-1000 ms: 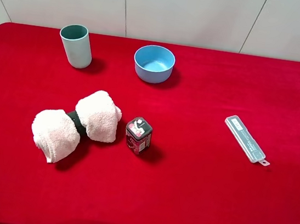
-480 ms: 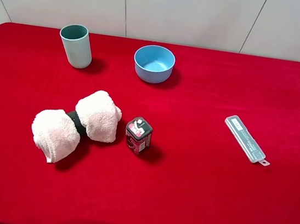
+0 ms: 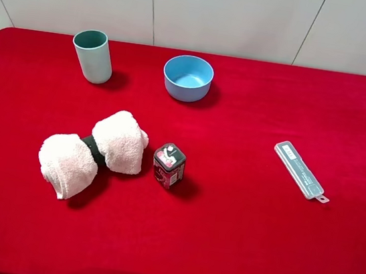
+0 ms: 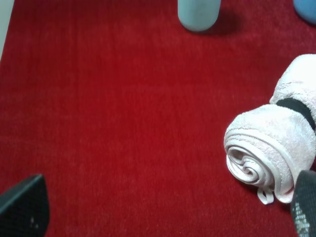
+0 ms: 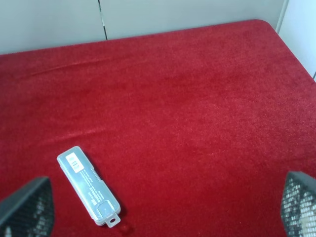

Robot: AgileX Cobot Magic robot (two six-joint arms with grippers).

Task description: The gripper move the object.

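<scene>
At centre cloth, the object (image 3: 169, 165) stands untouched, towel roll (image 3: 93, 151) at its nine o'clock. Both grippers, left gripper (image 4: 163, 210) and right gripper (image 5: 163, 210), wait with fingers spread wide, apparently parked before any approach.

1. High cam looks steeply down over the whole red table (image 3: 235, 252) toward the back wall.
2. Left wrist cam sits low and close, sharing the towel roll (image 4: 269, 148) and cup (image 4: 198, 12).
3. Right wrist cam shares the clear case (image 5: 89, 186).

black textured pincer fingertips (image 5: 27, 205)
</scene>
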